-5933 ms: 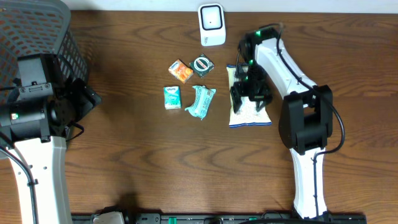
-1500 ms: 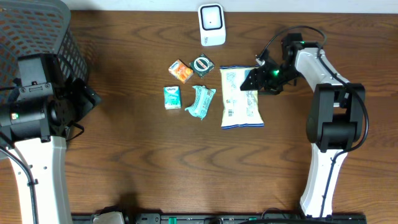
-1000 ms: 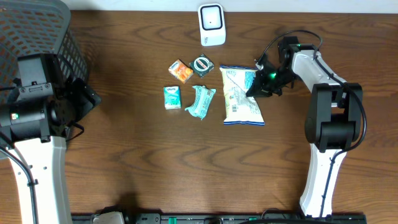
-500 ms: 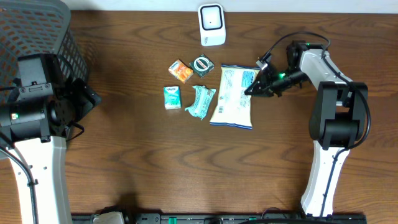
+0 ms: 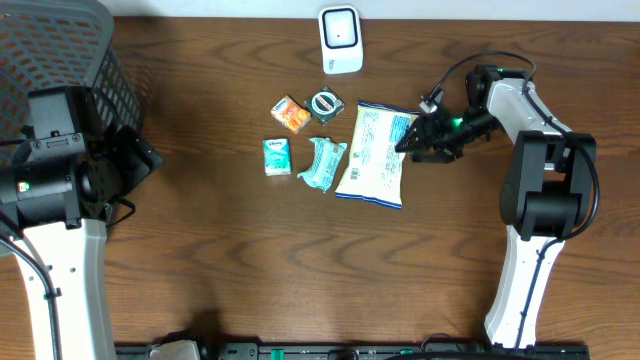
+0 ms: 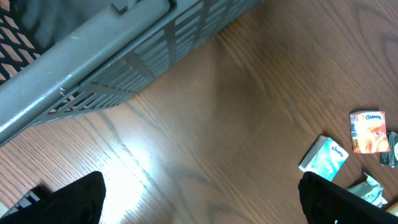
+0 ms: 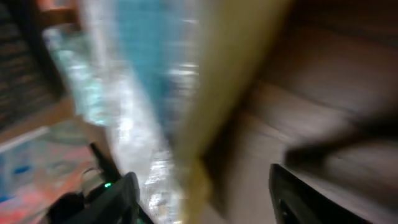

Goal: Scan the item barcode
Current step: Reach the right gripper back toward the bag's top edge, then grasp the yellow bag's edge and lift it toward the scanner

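From above, the snack bag [image 5: 373,155] lies flat on the surface right of centre, tilted and print up, well below the scanner [image 5: 340,40] at the top edge. My right claw [image 5: 412,146] sits at its right edge, and my left claw [image 5: 148,158] hangs beside the basket [image 5: 60,40] at far left. In the left wrist view its fingers [image 6: 74,199] gape wide over bare wood. The right wrist view is blurred: my claw is parted around the bag's edge, and I cannot tell if it touches. I judge the scan not yet done; lifting and presenting remain.
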